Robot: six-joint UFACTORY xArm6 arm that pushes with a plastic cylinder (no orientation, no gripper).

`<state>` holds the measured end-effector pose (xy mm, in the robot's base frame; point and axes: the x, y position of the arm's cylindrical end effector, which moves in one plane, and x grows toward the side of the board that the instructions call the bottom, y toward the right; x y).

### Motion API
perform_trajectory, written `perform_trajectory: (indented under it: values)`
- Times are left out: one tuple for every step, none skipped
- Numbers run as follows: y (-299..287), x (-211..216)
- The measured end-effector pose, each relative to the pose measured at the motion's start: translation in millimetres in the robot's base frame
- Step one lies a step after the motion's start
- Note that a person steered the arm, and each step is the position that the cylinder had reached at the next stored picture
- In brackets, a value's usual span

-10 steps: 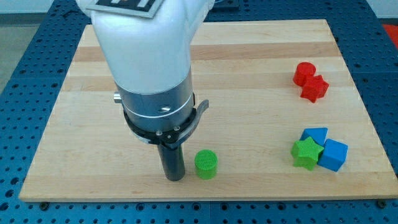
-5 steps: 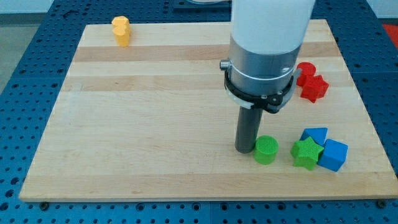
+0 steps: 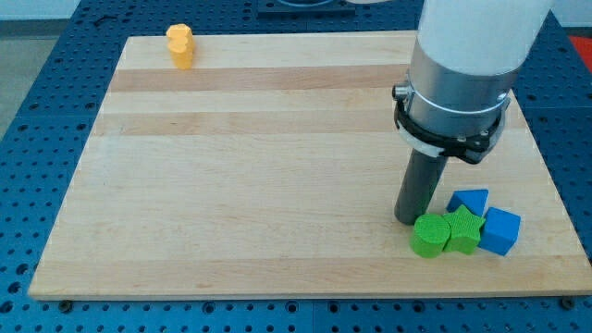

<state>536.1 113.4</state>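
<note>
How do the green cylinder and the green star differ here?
The green cylinder is round with a flat top; the green star has points. The cylinder sits at the view's left, right by my tip; the star lies between cylinder and blue blocks. Both share the same green.

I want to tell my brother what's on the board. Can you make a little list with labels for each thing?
Board: light wooden board on a blue pegged table
My tip: at the green cylinder's upper left edge, touching or nearly touching it
Green cylinder: pressed against the green star
Green star: between the cylinder and the blue blocks
Blue blocks: a cube at the view's right of the star, another blue block above it
Yellow block: alone at the view's top left
Red blocks: none visible
</note>
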Motion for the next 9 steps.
perform_trajectory:
  values:
    - [-16.0, -18.8]
    - [-17.7, -26.0]
    - [-14.6, -27.7]
    - [-4.1, -39.6]
    - [15.5, -74.5]
    - [56.0, -101.5]
    - [80.5, -101.4]
    - [90.9, -100.9]
    - [95.4, -85.6]
